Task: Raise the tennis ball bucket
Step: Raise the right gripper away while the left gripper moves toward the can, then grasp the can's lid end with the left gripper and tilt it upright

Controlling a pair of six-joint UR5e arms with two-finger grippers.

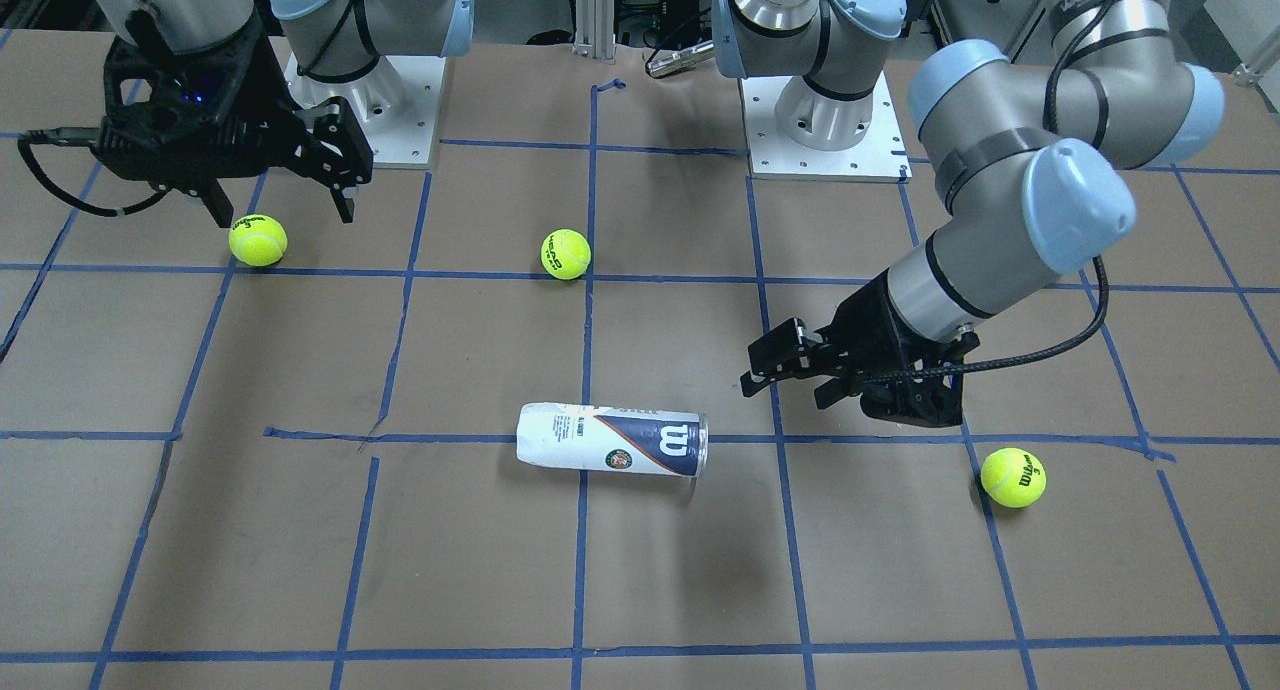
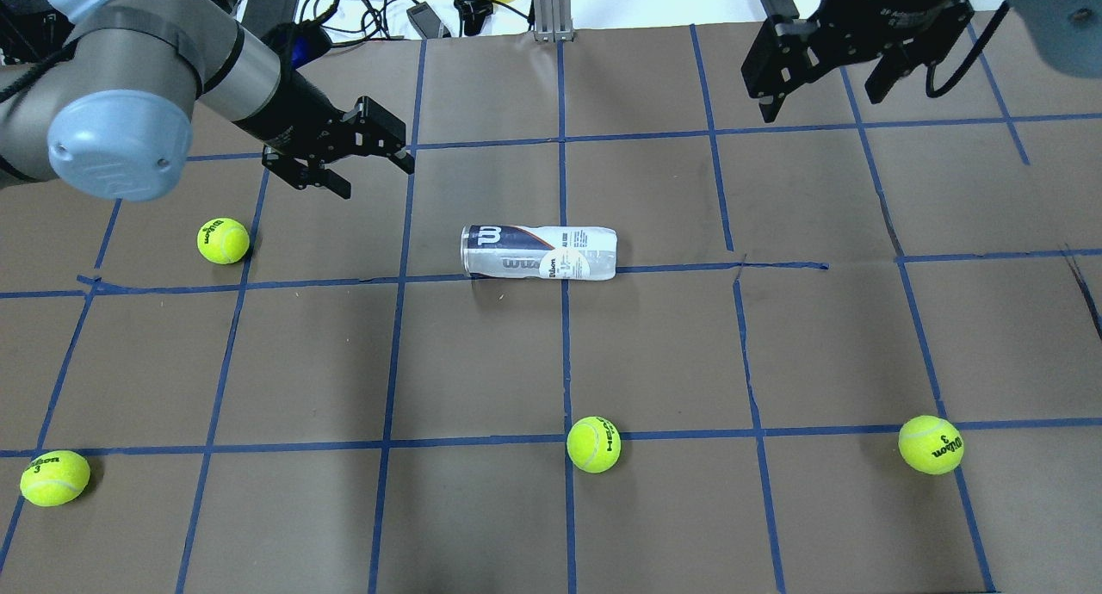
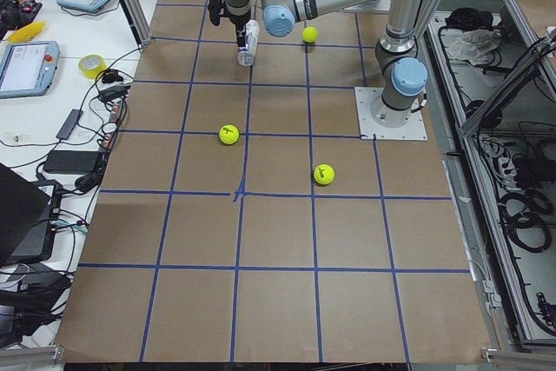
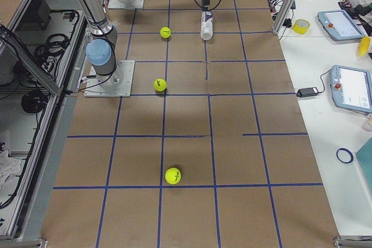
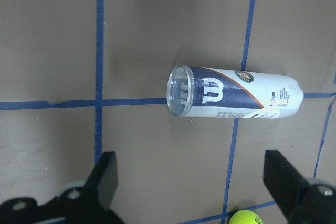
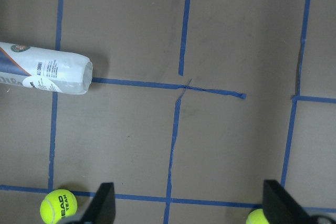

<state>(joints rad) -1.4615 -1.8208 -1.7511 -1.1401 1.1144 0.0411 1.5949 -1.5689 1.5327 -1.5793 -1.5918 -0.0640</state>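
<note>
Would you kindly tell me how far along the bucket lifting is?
Done: nothing yet; the tennis ball bucket lies on its side on the table, untouched. In hand: the open left gripper hovers near its navy end. Left: grasping and lifting it. The right gripper is open, far away.

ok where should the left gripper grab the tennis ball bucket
Probably mid-body on the tennis ball bucket, coming straight down with the left gripper straddling its round sides: it lies flat on the table, and its width looks within the open jaws.
</note>
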